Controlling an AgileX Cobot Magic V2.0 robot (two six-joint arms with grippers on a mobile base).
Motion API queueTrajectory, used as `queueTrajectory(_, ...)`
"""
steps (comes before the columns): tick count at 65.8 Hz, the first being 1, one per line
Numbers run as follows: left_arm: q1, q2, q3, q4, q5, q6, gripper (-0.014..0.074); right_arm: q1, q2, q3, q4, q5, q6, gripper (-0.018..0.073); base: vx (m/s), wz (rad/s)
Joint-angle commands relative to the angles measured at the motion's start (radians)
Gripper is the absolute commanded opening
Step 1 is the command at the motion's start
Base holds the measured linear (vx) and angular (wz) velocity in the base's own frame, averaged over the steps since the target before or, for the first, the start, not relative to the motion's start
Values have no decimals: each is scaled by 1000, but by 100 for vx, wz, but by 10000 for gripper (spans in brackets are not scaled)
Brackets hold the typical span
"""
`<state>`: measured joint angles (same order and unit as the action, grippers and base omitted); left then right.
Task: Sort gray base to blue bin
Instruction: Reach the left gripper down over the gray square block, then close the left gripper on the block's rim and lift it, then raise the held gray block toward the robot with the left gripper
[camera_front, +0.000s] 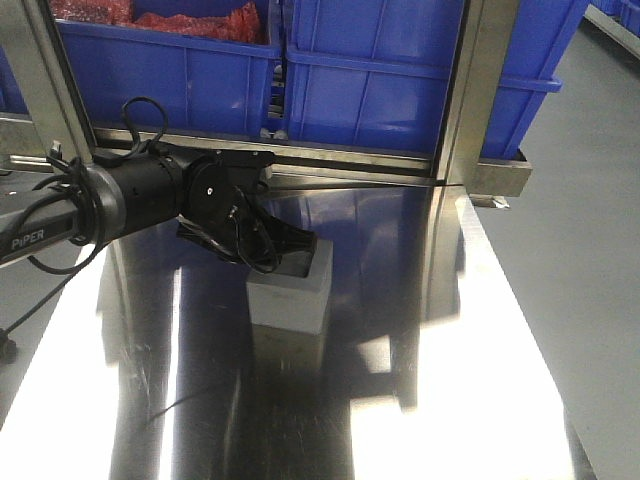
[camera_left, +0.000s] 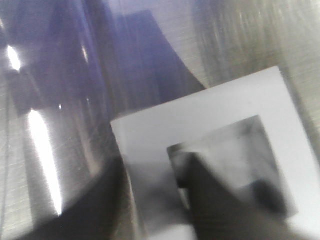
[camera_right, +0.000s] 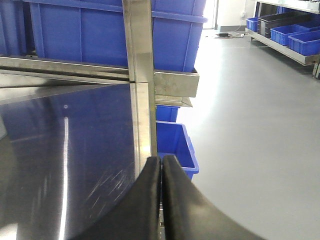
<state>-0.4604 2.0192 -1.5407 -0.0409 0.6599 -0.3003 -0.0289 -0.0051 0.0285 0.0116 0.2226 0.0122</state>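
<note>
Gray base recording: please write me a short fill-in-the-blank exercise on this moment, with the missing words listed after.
1. The small matte gray cube-like base stands on the shiny steel table with its square hollow facing ____.
2. The left gripper straddles one wall of the base: one finger is outside, the other ____ the hollow.
3. The right gripper, away from the base, holds ____.

Missing words: up; inside; nothing.

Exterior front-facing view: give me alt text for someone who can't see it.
The left tool, on a black arm, dips into the hollow top of a small gray base standing on a reflective steel table. Behind the table, large blue crates sit on a metal rack, one holding something red.
</note>
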Motion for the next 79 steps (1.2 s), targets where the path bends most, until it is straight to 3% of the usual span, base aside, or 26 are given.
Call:
queueTrajectory(1,-4,-43,-19,5,19,-4,28,-3,18,1,-5,-73,-12,-5,0,0)
queueTrajectory(4,-4,-43,-19,5,19,-4,-8,-3,18,1,-5,-73,-12,-5,0,0)
queueTrajectory(17,-4,-53,-19,5,9,-3,-8,-3,18,1,-5,-73,-12,-5,0,0)
queueTrajectory(36,-31,-214,19,9,-188,-3,-6,-3,18,1,-5,-73,-12,-5,0,0)
queueTrajectory(58,-34,-507,257,15,-390,8,-6,-3,18,1,-5,-73,-12,-5,0,0)
queueTrajectory(79,-34,-858,501,16,-460,43,-6,-3,18,1,-5,-73,-12,-5,0,0)
